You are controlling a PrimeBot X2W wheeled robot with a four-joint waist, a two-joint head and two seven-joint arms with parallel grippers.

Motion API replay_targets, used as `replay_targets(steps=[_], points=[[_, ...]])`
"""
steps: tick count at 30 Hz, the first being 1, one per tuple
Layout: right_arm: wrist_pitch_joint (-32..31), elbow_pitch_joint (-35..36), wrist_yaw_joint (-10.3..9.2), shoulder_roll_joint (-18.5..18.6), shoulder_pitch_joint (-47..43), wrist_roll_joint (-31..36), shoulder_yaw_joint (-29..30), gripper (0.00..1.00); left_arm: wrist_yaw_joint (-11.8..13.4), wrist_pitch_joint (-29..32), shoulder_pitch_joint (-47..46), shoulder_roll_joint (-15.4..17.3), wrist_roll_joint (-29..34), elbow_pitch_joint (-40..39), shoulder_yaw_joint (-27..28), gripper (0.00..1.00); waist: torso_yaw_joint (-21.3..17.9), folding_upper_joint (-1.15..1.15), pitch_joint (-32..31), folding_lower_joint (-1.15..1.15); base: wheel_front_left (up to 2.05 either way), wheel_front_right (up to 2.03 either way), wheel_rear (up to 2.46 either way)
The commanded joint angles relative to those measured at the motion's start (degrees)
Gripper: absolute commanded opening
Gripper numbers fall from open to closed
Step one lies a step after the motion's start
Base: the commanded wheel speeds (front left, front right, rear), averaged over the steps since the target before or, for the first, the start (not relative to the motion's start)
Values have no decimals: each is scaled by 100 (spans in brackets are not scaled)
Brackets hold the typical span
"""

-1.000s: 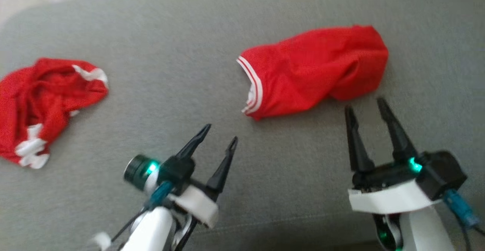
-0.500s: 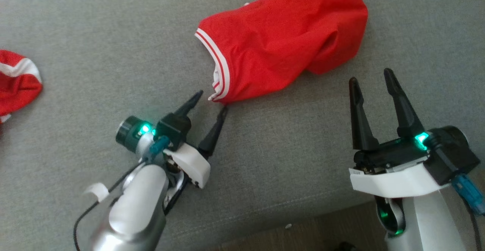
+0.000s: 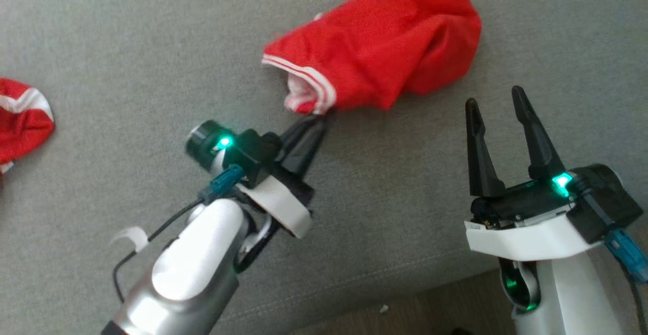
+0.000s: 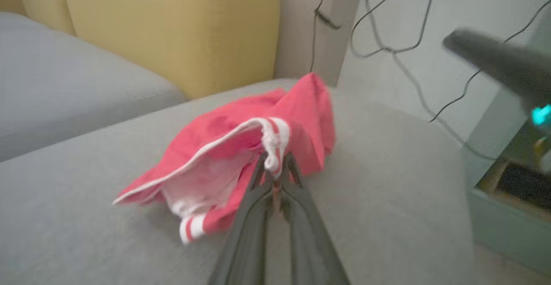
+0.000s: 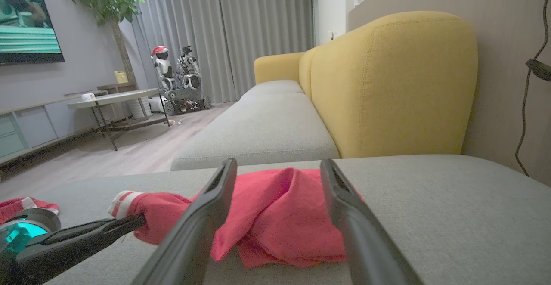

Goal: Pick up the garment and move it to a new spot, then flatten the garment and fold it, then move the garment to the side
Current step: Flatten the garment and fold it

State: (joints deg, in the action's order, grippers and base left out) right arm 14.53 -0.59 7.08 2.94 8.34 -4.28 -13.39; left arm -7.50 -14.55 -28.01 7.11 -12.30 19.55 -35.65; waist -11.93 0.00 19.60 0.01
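Head view: the garment point(image 3: 395, 51), upper centre, has just been clamped at its striped hem point(image 3: 309, 77) by the left gripper point(image 3: 319, 119), previously apart; the right gripper point(image 3: 494, 97) is held apart, lower right. Lifting is judged next.

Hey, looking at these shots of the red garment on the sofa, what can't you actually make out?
1. Shape of the garment: crumpled in every view, so its own folds hide the layout.
2. The second red garment: in the head view, cut off by the left edge.
3. How much cloth the left gripper pinches: its shut jaws cover it in the head and left wrist views.
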Motion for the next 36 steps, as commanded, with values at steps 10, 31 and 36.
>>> replay_targets(steps=[10,31,36], points=[[47,27,41,-6,-85,-710,-182,100,65,1309,-2056,-23,-3119,-1228,-430,0,-499,0,-778,-1,0,0,0],[47,837,41,-6,-31,-858,893,100,2260,1565,-3140,206,-5365,-516,810,0,-376,0,-967,-1,0,0,0],[47,831,41,-6,-122,-719,874,100,2260,1353,-1321,1023,-5586,-1006,1151,0,-144,0,-934,-1,0,0,0]])
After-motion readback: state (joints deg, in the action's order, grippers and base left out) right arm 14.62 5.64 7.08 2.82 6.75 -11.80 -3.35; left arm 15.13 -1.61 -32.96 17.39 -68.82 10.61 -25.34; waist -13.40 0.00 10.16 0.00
